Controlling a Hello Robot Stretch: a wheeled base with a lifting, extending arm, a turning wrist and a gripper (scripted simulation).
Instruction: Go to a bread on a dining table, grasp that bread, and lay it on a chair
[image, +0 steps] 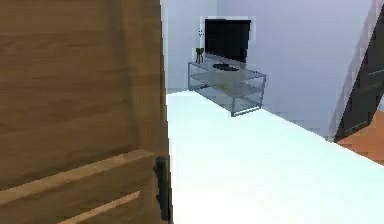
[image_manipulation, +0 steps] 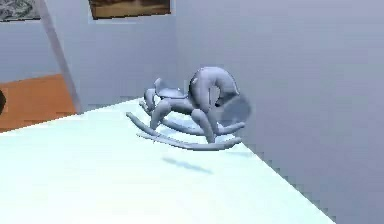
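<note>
Bread: cannot tell where it lies from this spot. The task puts it on a dining table, so my read is search phase, 0 of 3 steps done (reach, grasp, lay on chair). Gripper: cannot tell its state.

Forward view: wooden door (image: 80, 100) close up on the left, with a dark handle (image: 162, 186) at its edge near the bottom. Past it, pale floor (image: 260, 160) runs to a glass TV stand (image: 232, 88) by the far wall. A black TV (image: 228, 40) sits on top, with a small dark object (image: 201, 52) just beside it on the view's left. Dark door panel (image: 362, 85) at the right edge, with a strip of orange-brown floor (image: 372, 148) below it.

Arm side view: grey rocking horse (image_manipulation: 195, 110) stands on the pale floor near the wall. Framed picture (image_manipulation: 128, 8) at the top edge, part of a 2nd one (image_manipulation: 20, 10) at top left.

Handling, as a guess: bread is likely light, soft inside and crumbly outside. It dents if squeezed and is not slippery. Best hold is across the narrow middle from the sides, fairly low, with gentle force. Lay it flat at the centre of the chair seat so it cannot roll off.

Risk now: the door is very near the robot's front, so the base needs room to turn before driving on.
</note>
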